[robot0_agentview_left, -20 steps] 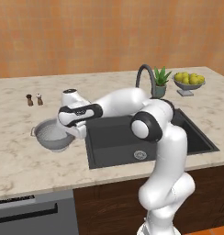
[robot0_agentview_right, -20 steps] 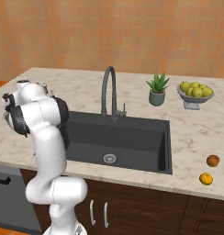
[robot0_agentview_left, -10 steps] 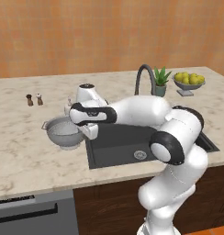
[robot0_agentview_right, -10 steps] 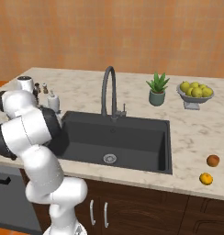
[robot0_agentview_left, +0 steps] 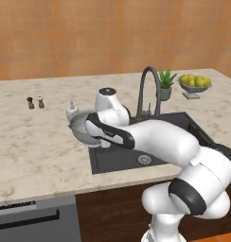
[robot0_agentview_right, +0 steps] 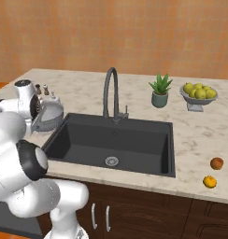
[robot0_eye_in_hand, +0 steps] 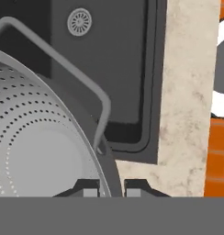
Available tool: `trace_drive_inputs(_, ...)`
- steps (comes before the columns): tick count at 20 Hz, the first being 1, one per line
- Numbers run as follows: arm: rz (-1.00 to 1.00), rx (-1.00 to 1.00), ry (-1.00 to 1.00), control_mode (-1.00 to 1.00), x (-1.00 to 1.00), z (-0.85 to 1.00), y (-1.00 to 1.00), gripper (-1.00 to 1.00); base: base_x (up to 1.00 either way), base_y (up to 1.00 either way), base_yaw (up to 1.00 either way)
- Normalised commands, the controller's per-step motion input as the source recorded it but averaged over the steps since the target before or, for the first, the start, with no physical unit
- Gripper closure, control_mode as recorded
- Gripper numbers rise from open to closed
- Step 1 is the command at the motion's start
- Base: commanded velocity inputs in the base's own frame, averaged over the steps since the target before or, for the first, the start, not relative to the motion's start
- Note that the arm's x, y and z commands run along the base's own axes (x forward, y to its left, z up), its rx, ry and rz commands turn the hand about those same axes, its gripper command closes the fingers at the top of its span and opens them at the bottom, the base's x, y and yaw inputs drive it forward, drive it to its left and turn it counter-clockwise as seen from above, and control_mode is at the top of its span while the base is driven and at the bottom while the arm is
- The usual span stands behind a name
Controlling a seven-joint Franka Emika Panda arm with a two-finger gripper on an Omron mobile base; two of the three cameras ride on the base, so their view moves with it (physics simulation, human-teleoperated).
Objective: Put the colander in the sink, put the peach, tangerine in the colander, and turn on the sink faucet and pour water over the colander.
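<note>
Colander (robot0_eye_in_hand: 40, 137) rim pinched in gripper (robot0_eye_in_hand: 111, 186), over sink (robot0_eye_in_hand: 123, 69) edge.

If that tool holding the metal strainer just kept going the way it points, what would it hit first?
Probably the counter edge beside the sink. The tool grips the colander by its rim, and the hand view looks down at the sink's corner. Depth is hard to judge, though.

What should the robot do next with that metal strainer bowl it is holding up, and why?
Probably carry the colander a little further over the sink and lower it in. The tool pinches its rim, so the colander hangs tilted above the counter edge beside the basin, not yet inside. The two fruits wait on the counter at the far side, so the colander must be set down first.
</note>
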Motion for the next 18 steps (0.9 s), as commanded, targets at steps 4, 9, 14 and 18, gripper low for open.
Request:
trace_drive_inputs(4,-0.88,-0.05,0.01,-1.0,-0.01,0.12,-0.26,1.0,0.0,0.0,0.0)
trace_drive_inputs(9,-0.75,-0.01,0.22,-1.0,0.15,0.07,-0.17,1.0,0.0,0.0,0.0)
trace_drive_inputs(14,-0.41,0.0,0.29,-1.0,0.43,0.0,-0.01,1.0,0.0,0.0,0.0)
trace_drive_inputs(18,-0.39,-0.01,0.0,-1.0,0.32,-0.13,0.05,1.0,0.0,0.0,0.0)
